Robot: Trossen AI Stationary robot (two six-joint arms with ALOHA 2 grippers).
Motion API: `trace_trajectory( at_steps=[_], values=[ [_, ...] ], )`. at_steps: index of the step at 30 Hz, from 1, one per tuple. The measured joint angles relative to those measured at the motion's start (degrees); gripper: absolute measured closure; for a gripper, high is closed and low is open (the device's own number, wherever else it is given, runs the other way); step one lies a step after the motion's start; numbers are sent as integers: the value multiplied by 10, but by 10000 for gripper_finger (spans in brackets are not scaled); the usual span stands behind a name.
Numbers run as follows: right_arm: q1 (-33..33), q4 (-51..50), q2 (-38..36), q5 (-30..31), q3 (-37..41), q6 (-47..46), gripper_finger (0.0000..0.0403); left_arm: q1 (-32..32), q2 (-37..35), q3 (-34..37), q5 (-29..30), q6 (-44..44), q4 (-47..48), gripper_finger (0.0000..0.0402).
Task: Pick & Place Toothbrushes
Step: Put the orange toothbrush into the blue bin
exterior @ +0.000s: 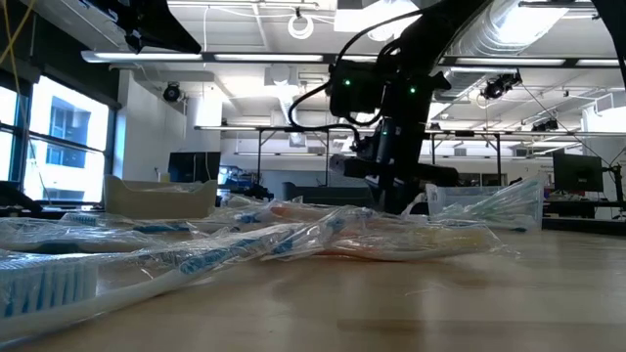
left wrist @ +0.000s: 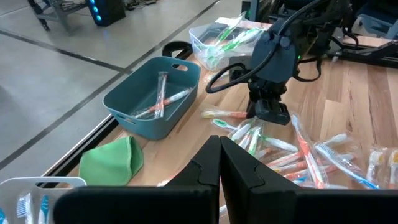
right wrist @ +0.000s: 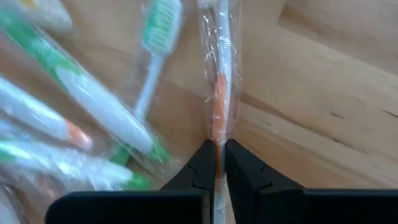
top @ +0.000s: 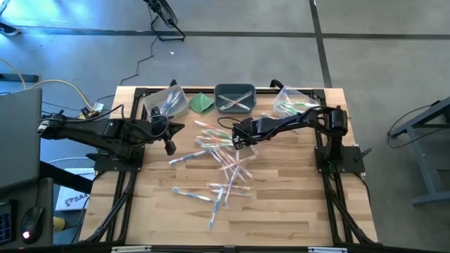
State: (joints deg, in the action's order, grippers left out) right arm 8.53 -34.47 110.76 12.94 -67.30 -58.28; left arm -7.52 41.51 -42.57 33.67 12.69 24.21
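Bare table [top: 281, 204] lies open along the near edge and right side; scattered toothbrushes [top: 221, 165] clutter the middle; teal bin [top: 234, 98], green cloth [top: 202, 103] and seemingly two clear bins line the far edge.

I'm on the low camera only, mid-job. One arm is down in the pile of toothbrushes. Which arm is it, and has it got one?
Observer: It's the right gripper, shut on an orange-handled toothbrush in clear wrap, seen from its wrist camera.
Operator: Where's the other arm?
Observer: The left gripper is shut and holds nothing, over the table's left side, clear of the pile.
Operator: Any orange ones sorted already?
Observer: Yes, the blue-grey bin at the table's far edge holds a few orange toothbrushes.
Operator: What's beside it?
Observer: A folded green cloth lies beside that bin.
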Motion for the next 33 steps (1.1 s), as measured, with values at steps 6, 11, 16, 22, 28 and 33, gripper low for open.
trace_trajectory(
  at_steps=[6,11,16,22,28,33],
  values=[
    [0,-11,-26,-3,2,16,390,0,0,0,0,-2,0,402],
    [-1,-23,-38,-1,1,38,390,0,0,0,0,4,0,402],
    [-4,-26,-40,-1,0,61,390,0,0,0,0,13,0,402],
    [-4,-29,-44,-14,0,90,390,0,0,0,0,28,0,402],
    [-2,-34,-74,-10,0,106,390,0,0,0,0,28,-1,402],
    [-2,-45,-124,-14,-1,143,390,0,0,0,0,28,-1,402]
  ],
)
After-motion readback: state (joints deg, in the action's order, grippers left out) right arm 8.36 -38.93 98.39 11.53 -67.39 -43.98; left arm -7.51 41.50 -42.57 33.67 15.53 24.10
